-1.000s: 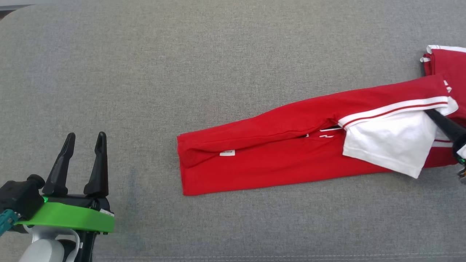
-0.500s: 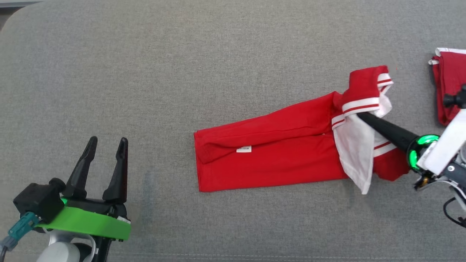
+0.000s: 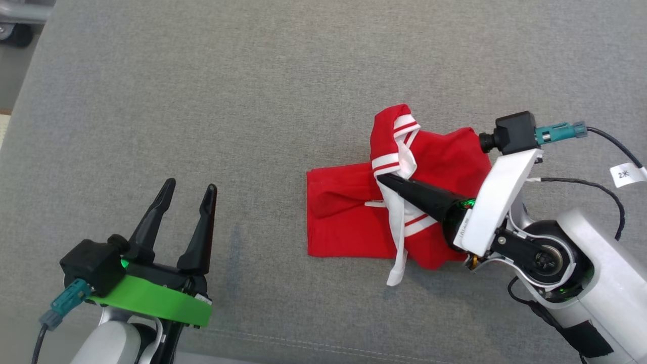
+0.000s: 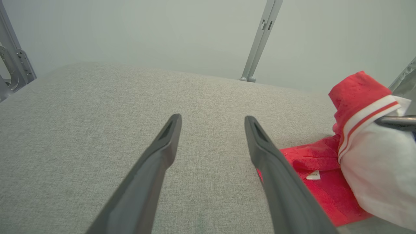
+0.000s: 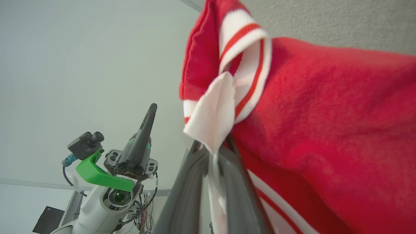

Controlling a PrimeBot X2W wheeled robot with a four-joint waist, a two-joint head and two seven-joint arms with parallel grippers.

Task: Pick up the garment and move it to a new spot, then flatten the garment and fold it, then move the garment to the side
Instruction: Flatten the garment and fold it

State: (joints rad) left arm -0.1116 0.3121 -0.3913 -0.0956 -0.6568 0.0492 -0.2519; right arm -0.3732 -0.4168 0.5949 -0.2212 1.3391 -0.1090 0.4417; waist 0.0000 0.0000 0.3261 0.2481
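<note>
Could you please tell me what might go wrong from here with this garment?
The right gripper pinches only the white-striped edge of the garment; that thin fold could slip out. The left gripper stands open, apart from it, so nothing pins the flat end and it might drag. A white flap dangles and could fold under.

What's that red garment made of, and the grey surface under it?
The red garment looks like soft matte knit, probably cotton: it drapes and creases, with ribbed striped trim. The grey surface looks like woven upholstery cloth: fine weave, stitched seam.
</note>
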